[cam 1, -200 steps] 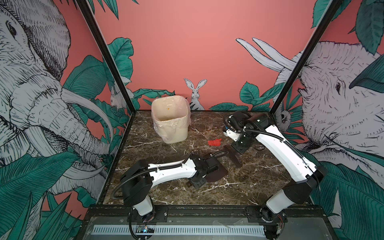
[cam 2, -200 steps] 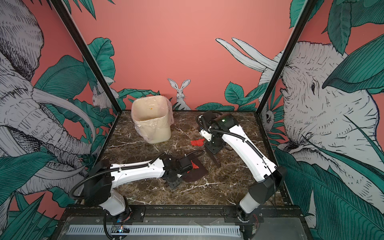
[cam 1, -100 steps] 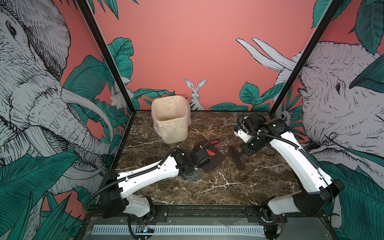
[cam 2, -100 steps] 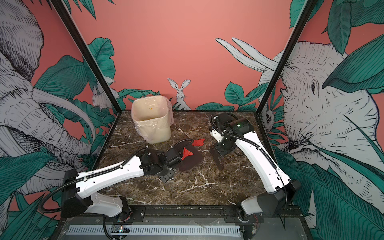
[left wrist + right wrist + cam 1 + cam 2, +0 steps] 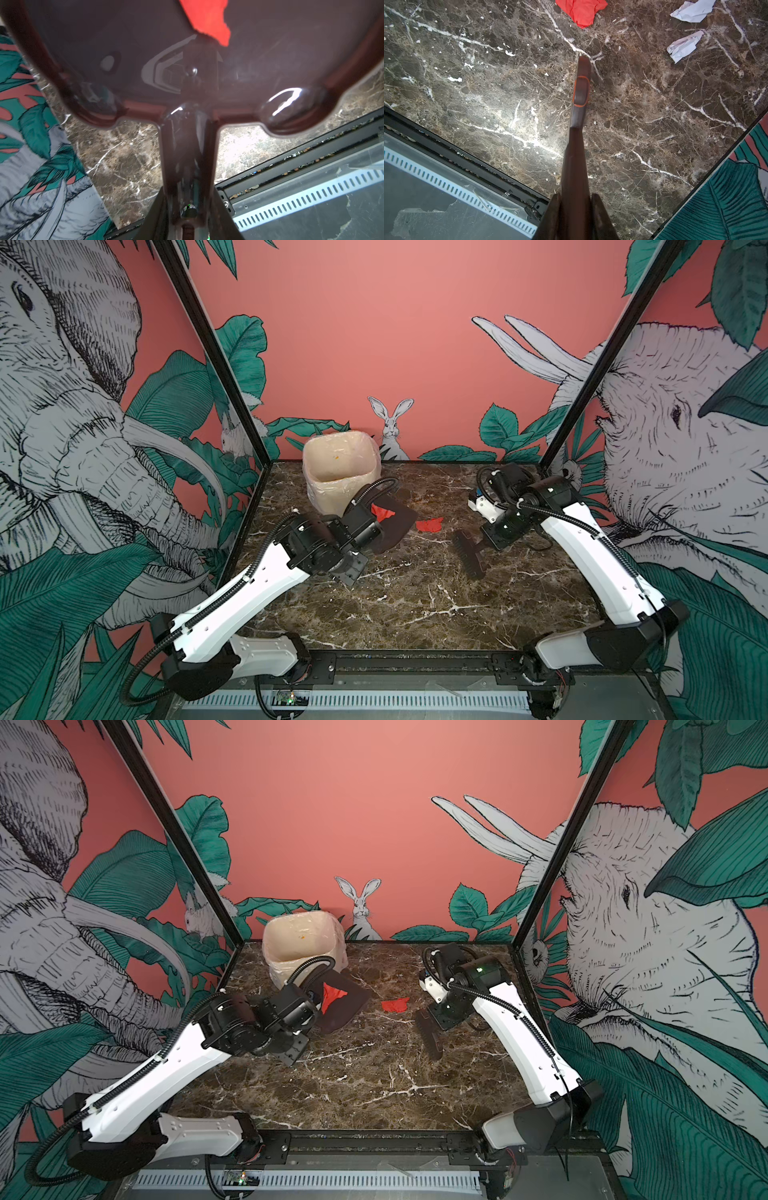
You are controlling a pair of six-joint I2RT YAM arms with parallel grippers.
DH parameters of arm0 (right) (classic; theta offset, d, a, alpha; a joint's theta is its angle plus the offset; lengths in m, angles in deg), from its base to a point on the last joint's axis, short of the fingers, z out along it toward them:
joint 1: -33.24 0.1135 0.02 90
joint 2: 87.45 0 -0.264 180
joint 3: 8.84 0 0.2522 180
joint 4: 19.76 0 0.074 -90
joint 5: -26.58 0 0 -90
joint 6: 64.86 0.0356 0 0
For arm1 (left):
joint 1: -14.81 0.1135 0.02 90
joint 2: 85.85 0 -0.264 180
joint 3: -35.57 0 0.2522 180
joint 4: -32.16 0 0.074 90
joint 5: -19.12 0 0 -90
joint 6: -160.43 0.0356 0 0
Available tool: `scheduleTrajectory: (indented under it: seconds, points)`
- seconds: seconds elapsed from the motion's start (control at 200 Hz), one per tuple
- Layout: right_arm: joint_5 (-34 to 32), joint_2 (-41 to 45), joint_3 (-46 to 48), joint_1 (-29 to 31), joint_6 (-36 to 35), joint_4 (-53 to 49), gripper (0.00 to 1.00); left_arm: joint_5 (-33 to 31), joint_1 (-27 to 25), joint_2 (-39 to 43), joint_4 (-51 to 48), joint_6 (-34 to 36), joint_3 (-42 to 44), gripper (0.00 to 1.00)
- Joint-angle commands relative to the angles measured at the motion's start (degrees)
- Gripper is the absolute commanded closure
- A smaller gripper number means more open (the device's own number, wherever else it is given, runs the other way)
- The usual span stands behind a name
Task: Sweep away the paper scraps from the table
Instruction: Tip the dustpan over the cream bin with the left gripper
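Paper scraps: one red bit (image 5: 382,512) lies in the dustpan (image 5: 397,531). A second red bit (image 5: 430,524) lies loose on the worktop (image 5: 415,605), between the dustpan and the brush (image 5: 469,553). Two crumpled white bits (image 5: 693,10) show only in the right wrist view, near the loose red one.
Left jaws: pinching the dustpan's handle, which runs out between them in the left wrist view.
Right jaws: pressed onto the brush's dark handle, one finger on each side.
Dustpan: dark brown and tilted, just right of the bin (image 5: 328,497) and nearer than it. I cannot tell whether it touches the worktop.
Brush: its head sits right of centre, nearer than the loose red bit and apart from it.
Bin: cream, lined with clear film, open-topped, at the far left.
Worktop: dark brown marble look with white veins and a black frame.
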Motion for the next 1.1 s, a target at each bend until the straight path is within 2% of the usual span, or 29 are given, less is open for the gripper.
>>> scheduleTrajectory:
  seconds: [0.0, 0.22, 0.41, 0.665, 0.915, 1.095]
  points:
    - [1.66, 0.29, -1.54, -0.59, -0.73, 0.93, 1.0, -1.51, 3.04, 1.51, -6.15, -1.12, -2.74, 1.0]
    - [2.69, -0.24, -2.58, -1.3, -1.67, 0.77, 1.0, -0.39, 12.08, 2.2, -7.27, 3.13, -6.03, 1.0]
    - [3.59, -0.51, -3.64, -1.89, -2.36, 0.35, 1.0, 2.78, 23.68, 1.38, -5.83, 9.37, -8.25, 1.0]
    - [5.21, 0.02, -3.23, -2.27, -2.45, 0.76, 1.0, 6.2, 35.72, -0.67, -2.3, 15.6, -9.11, 1.0]
    - [6.11, 0.76, -2.69, -2.35, -2.42, 0.66, 1.0, 7.41, 43.45, -6.39, 0.9, 20.67, -13.41, 1.0]
    - [8.08, 1.75, -1.25, -2.32, -1.71, 0.92, 1.0, 5.7, 44.94, -10.93, 1.28, 23.96, -17.8, 1.0]
